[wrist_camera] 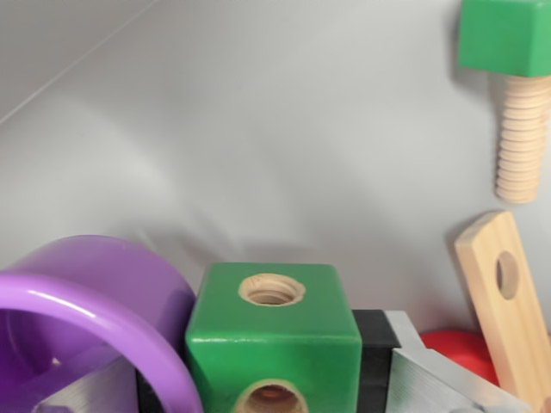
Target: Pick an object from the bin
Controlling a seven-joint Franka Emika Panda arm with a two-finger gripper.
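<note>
grey bin floor (pixel 284 138) fills most of the wrist view, smooth and bare, with a faint seam running across the upper left corner.

jaws: two metal fingers with black backing show at the bottom edge, one at lower left (pixel 86 391) and one at lower right (pixel 430 383). the gripper (pixel 271 391) sits clenched on the green wooden cube with threaded holes (pixel 271 340), which lies between the fingers, a hole on its top face and another on its near face. whether the cube is lifted clear of the floor cannot be told from this view.

other items: purple plastic ring-shaped cup (pixel 95 310) just beside the cube on the wrist view's left, possibly touching it. red rounded piece (pixel 461 348) low right, partly hidden behind the right finger. pale wooden flat bar with a round hole (pixel 508 301) leans at the right edge. green-headed wooden bolt with threaded shank (pixel 516 95) lies well apart at upper right.

risks, judged: smooth painted cube faces could slip between the fingers if the grip is off-centre. purple cup sits so close that it may be dragged or tipped as the cube rises. the right finger may nudge the red piece or the bar.

markings: no brand, label or writing readable on anything.
</note>
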